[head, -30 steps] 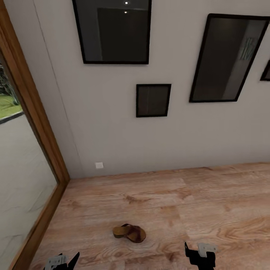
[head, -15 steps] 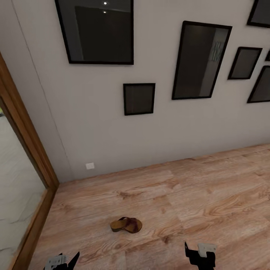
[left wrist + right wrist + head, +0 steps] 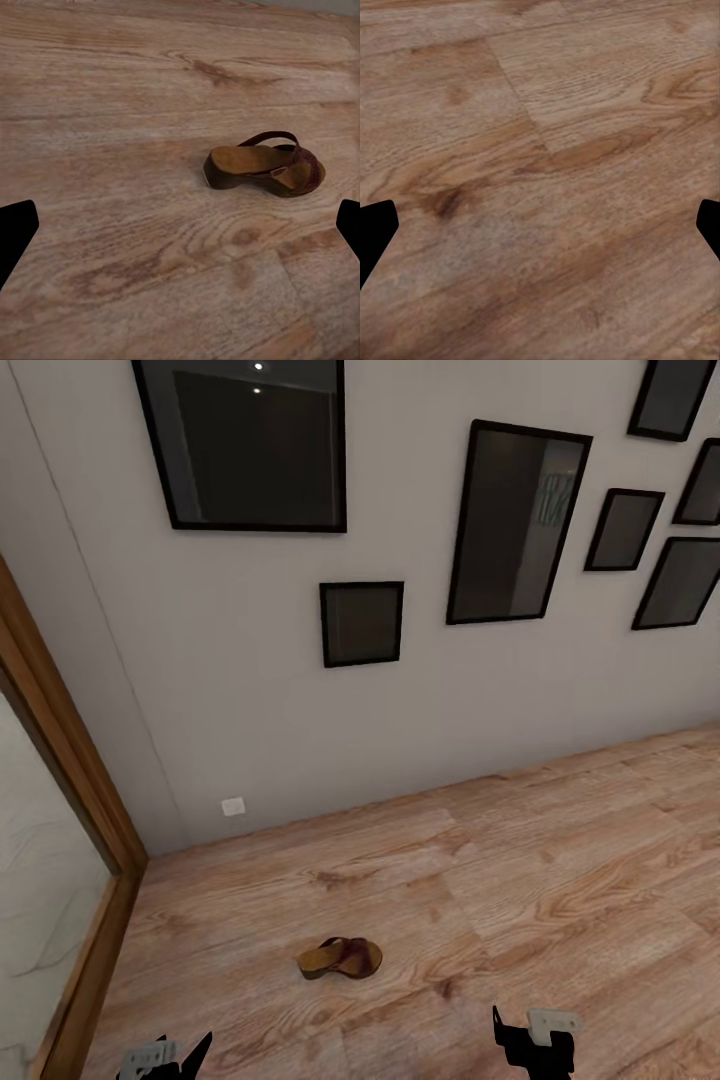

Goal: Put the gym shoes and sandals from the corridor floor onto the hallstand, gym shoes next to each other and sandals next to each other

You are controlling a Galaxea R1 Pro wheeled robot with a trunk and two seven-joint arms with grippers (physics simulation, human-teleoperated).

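Looking down from the head camera, I see one brown sandal (image 3: 340,958) lying alone on the corridor floor (image 3: 560,880), its tan footbed up, out in the open and well clear of the pale wall (image 3: 250,690). Black picture frames (image 3: 362,623) hang on that wall, a small white wall plate (image 3: 233,806) sits low near the skirting, and a wooden door frame (image 3: 60,760) runs down the left side. My left gripper (image 3: 165,1055) and right gripper (image 3: 535,1040) just peek in at the lower edge.

On the left wrist camera, the sandal (image 3: 264,165) rests on the planks ahead of the spread fingers (image 3: 15,232), which hold nothing.

On the right wrist camera, the fingers (image 3: 375,232) are parted wide too, empty, over bare wood-grain floor (image 3: 540,165).
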